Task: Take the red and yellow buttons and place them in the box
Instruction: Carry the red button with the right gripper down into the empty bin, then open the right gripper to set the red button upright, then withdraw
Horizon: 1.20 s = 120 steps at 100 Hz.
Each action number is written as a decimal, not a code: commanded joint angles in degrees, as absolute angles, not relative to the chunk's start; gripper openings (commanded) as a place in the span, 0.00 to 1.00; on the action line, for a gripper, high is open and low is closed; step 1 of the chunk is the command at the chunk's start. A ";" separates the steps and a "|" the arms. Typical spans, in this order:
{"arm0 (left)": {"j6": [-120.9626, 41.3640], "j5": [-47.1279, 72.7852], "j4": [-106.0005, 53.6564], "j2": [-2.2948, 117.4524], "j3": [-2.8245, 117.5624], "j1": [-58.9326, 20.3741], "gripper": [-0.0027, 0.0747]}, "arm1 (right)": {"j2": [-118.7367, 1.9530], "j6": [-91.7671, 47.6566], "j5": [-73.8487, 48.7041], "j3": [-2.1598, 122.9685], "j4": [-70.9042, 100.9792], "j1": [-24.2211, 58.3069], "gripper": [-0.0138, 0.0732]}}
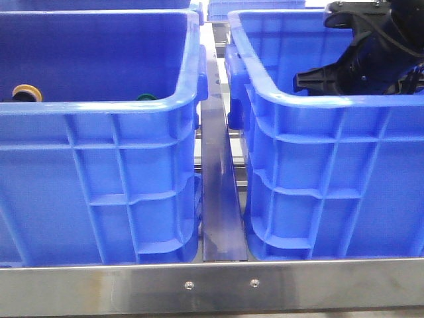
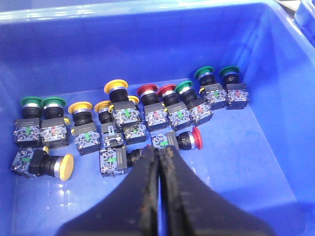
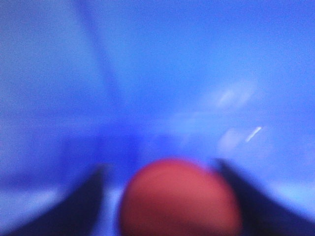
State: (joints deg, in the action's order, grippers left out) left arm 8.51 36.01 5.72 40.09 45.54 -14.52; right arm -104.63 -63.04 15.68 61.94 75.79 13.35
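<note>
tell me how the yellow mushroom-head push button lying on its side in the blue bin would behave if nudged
The yellow-capped push button lying on its side would probably pivot or rock on its round cap rather than roll far, since its blocky clear contact housing looks squared. It likely feels rigid and top-heavy. The domed cap may slip against the shut left gripper.

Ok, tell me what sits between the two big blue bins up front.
In the front view, a bare metal rail runs between the left bin and the right bin. Nothing lies on it.
</note>
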 commanded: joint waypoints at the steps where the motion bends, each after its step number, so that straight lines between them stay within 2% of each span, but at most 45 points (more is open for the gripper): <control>1: 8.87 32.17 5.39 39.88 47.17 -14.30 0.01 | -99.94 -65.29 16.95 63.27 77.14 13.11 0.90; 25: 8.87 32.17 5.39 39.88 47.17 -14.30 0.01 | -93.26 -74.52 17.14 62.78 87.11 13.11 0.90; 54: 8.87 32.27 5.39 39.88 47.17 -14.30 0.01 | -77.69 -98.26 18.33 56.97 108.72 13.27 0.90; 92: 8.87 32.27 5.39 39.88 47.17 -14.30 0.01 | -52.33 -99.12 18.63 44.77 108.59 13.59 0.90; 120: 8.87 32.27 5.35 39.88 47.17 -14.30 0.01 | -39.28 -100.81 17.95 36.57 108.59 13.59 0.90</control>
State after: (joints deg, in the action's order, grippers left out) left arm 8.51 36.01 5.64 40.09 45.54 -14.52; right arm -43.30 -99.55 19.54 36.98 105.86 13.35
